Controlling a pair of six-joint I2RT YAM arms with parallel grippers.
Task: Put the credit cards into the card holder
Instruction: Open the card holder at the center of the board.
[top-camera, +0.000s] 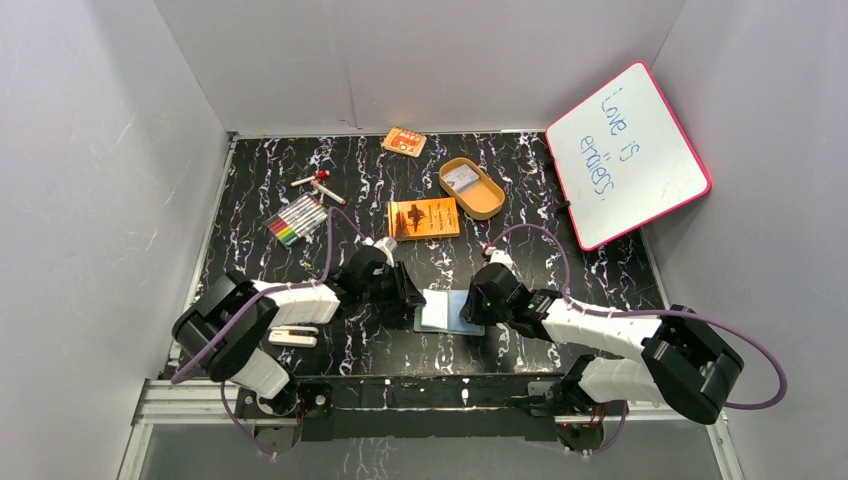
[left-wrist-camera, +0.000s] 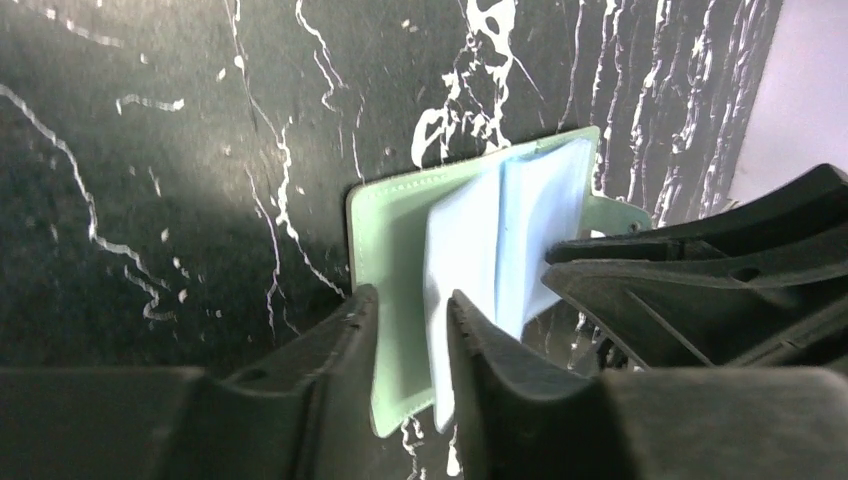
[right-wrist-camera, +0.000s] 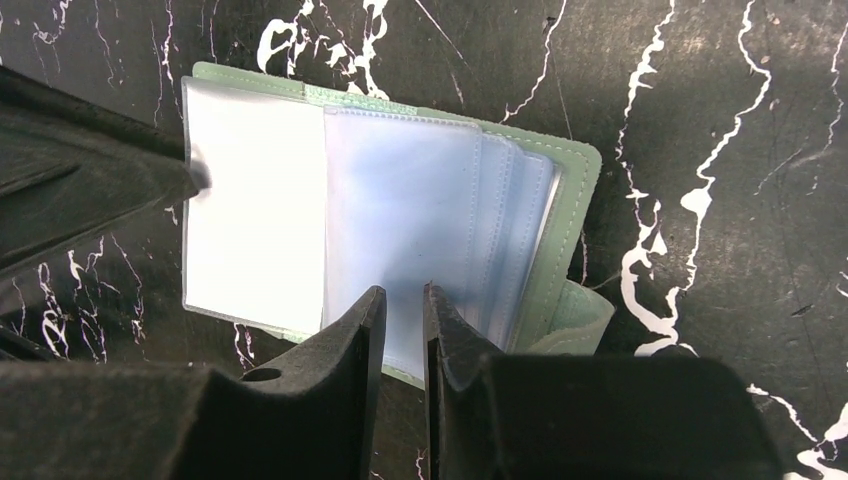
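Note:
The grey-green card holder (top-camera: 445, 312) lies open on the black marbled table, pale blue and clear pockets up, between my two grippers. My left gripper (top-camera: 410, 297) is at its left edge. In the left wrist view (left-wrist-camera: 410, 300) its jaws stand close together, with the green cover (left-wrist-camera: 390, 230) and a pale leaf between them. My right gripper (top-camera: 476, 305) is at the right edge. In the right wrist view (right-wrist-camera: 403, 292) its jaws are almost shut over the blue pockets (right-wrist-camera: 400, 200), and the snap tab (right-wrist-camera: 585, 315) lies beside them. No credit card shows clearly.
A tan oval tin (top-camera: 484, 200) with flat silvery things inside stands at the back. An orange book (top-camera: 424, 218) lies behind the holder. There is a small orange packet (top-camera: 404, 141), markers (top-camera: 298, 218), a whiteboard (top-camera: 628, 153) at the right wall, and a white object (top-camera: 292, 337) by the left arm.

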